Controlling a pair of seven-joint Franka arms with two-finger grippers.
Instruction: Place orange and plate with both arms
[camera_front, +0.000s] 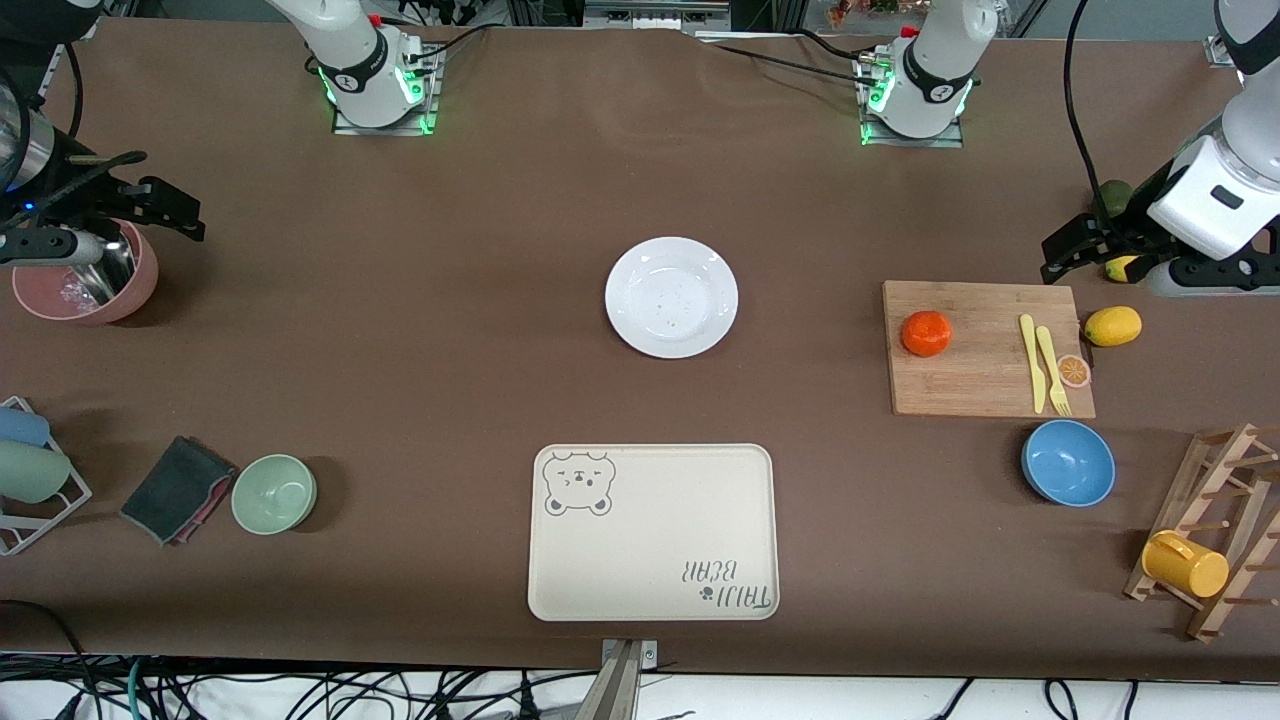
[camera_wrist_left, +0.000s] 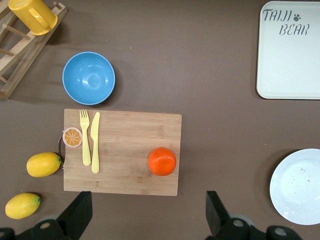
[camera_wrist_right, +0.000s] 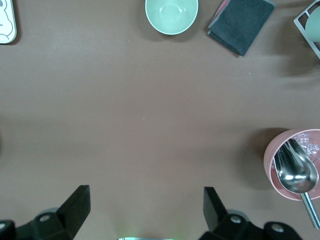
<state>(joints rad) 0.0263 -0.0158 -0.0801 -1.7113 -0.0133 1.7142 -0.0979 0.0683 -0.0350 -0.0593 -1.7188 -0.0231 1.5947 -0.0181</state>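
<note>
The white plate (camera_front: 671, 297) lies in the middle of the table; its edge also shows in the left wrist view (camera_wrist_left: 298, 186). The orange (camera_front: 927, 333) sits on a wooden cutting board (camera_front: 985, 385) toward the left arm's end, and shows in the left wrist view (camera_wrist_left: 162, 161) too. My left gripper (camera_front: 1075, 250) hangs open and empty over the table at that end, apart from the board's edge (camera_wrist_left: 148, 215). My right gripper (camera_front: 165, 208) hangs open and empty over bare table at the right arm's end (camera_wrist_right: 145, 207).
A beige bear tray (camera_front: 652, 532) lies nearer the camera than the plate. A yellow fork and knife (camera_front: 1040, 362) and an orange-slice disc lie on the board. Around are a lemon (camera_front: 1113, 326), a blue bowl (camera_front: 1068, 462), a green bowl (camera_front: 273, 493), a pink bowl (camera_front: 85, 275) and a wooden rack (camera_front: 1210, 540).
</note>
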